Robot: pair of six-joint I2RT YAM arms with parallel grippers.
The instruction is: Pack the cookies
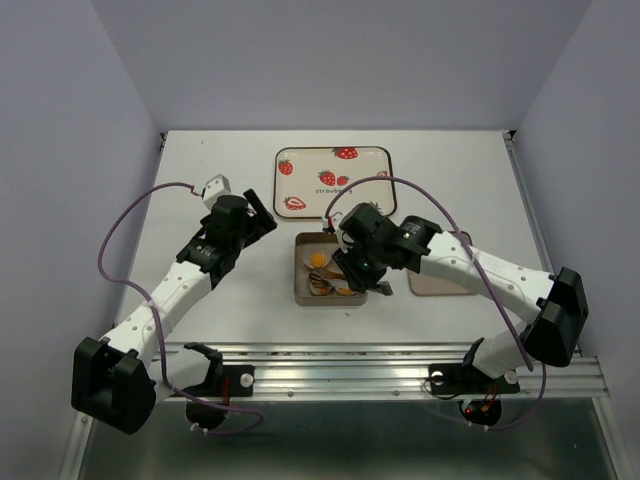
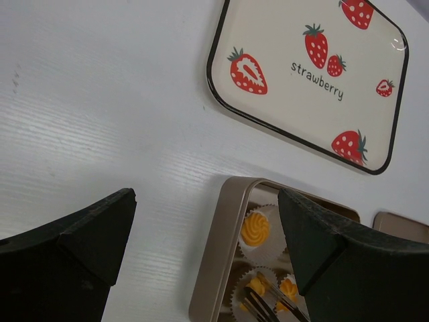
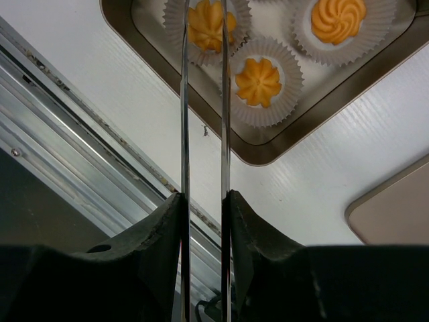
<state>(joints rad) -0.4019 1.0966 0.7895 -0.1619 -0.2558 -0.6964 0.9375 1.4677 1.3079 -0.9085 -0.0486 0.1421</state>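
Four orange-yellow cookies (image 3: 258,80) lie in white paper cups inside the square metal tin (image 1: 300,270). My right gripper (image 3: 204,194) is shut on a pair of metal tongs (image 3: 184,121), whose two blades reach down into the tin on either side of one cookie (image 3: 204,23). Whether the blades pinch that cookie does not show. Two cookies rest in the far cups. My left gripper (image 2: 206,201) hangs open with nothing in it over the table, just left of the tin (image 2: 221,248). In the left wrist view a cookie (image 2: 255,228) and the tongs (image 2: 268,305) show inside the tin.
A cream tray (image 1: 333,180) printed with strawberries lies behind the tin. The tin's lid (image 1: 440,282) lies flat to the right of the tin, partly under my right arm. A metal rail (image 1: 380,365) runs along the near table edge.
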